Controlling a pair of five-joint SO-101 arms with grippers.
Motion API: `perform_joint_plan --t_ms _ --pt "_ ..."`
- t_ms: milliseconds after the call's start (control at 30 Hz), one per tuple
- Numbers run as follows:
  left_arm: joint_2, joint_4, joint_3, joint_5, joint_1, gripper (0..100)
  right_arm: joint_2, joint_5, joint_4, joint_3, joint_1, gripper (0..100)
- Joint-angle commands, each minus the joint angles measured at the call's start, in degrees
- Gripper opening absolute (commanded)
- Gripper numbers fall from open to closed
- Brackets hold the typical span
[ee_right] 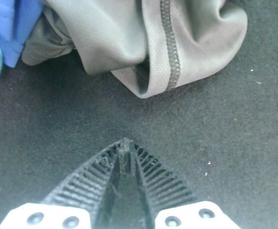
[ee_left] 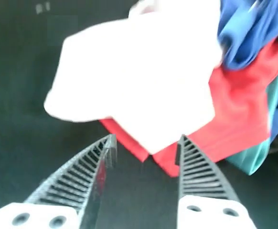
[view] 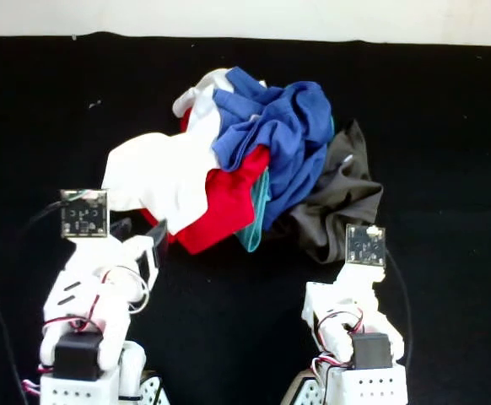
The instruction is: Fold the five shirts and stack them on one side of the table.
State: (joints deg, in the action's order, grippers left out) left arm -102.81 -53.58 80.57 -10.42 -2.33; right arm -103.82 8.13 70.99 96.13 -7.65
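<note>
Black fabric covers the surface [view: 448,126], where five crumpled shirts lie heaped together at its centre. A white cotton shirt [view: 165,173] spreads on the left and a royal-blue shirt [view: 283,126] sits on top. A red shirt [view: 224,202] lies beneath them, a teal shirt [view: 256,221] shows as a strip at the near edge, and a grey mesh shirt [view: 338,198] lies at the right. The left gripper [ee_left: 146,139] stands wide apart just short of the white and red hems, holding nothing. The right gripper [ee_right: 124,143] is pressed closed and empty over bare surface, near the grey shirt's stitched hem.
</note>
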Motion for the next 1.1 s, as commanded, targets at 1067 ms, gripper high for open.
perform_joint_plan --t_ms 1067 --pt "150.6 -22.9 -127.7 -2.2 11.0 26 -0.6 0.6 0.1 7.4 -0.3 0.5"
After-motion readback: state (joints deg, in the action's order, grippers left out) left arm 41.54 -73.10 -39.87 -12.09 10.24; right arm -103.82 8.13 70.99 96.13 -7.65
